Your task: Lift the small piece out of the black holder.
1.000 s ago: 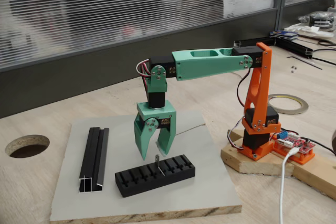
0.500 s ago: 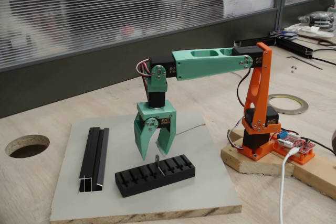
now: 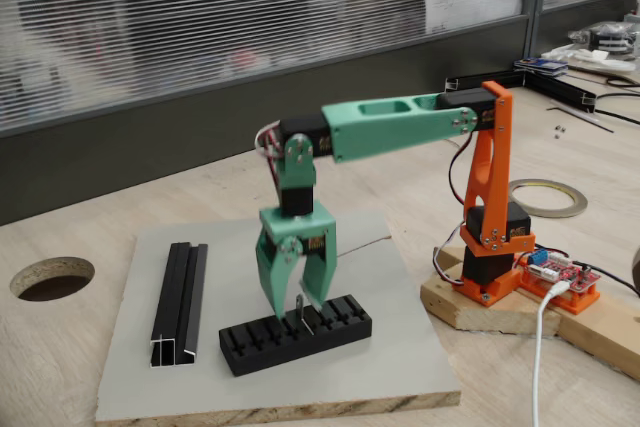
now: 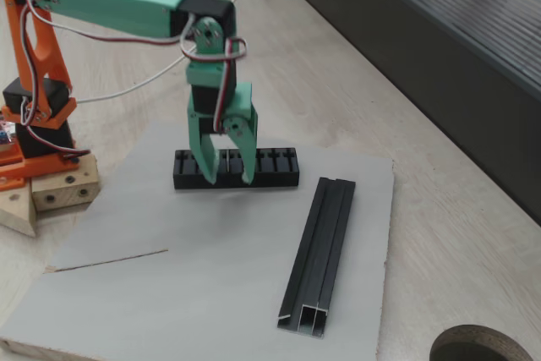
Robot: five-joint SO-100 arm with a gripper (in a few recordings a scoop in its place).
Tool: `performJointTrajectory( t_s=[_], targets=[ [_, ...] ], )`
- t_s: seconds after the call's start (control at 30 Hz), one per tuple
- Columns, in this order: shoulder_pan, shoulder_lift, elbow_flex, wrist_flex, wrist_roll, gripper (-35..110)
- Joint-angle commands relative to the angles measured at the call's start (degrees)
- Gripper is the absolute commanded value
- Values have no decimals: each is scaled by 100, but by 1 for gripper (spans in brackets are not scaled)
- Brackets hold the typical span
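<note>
- The hand (image 3: 298, 305), green with two fingers pointing straight down, hangs over the middle of the black holder (image 3: 296, 334); in the other fixed view the hand (image 4: 226, 177) shows from the opposite side, its fingertips level with the holder's (image 4: 236, 168) top.
- The fingers stand apart, open, with a clear gap between them.
- The small piece (image 3: 299, 308) stands upright in a slot of the holder, directly under the hand and in the gap between the two fingertips; whether either finger touches it cannot be told.
- In the other fixed view the piece is too small to make out.
- The holder lies just below the hand on a grey board (image 3: 390, 347), which rests on the wooden surface (image 3: 80, 347).
- A black channel rail (image 3: 181, 302) with a silvery near end lies on the same board, well apart from the hand, to its left in this fixed view; in the other fixed view the rail (image 4: 320, 252) is to the hand's right and nearer the camera.
- A thin grey wire-like line (image 3: 362, 245) lies on the board behind the hand.
- The arm's orange base (image 3: 492, 237) sits on a wooden block, well to the right of the hand.
</note>
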Motion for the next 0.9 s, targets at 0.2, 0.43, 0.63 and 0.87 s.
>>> performJointTrajectory(
  t_s=[0.2,0.43,0.63,0.87],
  targets=[
    [-26,18,-18,-62,35,37],
    [-62,9,-18,-62,35,36],
    [-26,9,-79,-62,44,36],
    [-53,9,-88,-62,44,36]
  ],
)
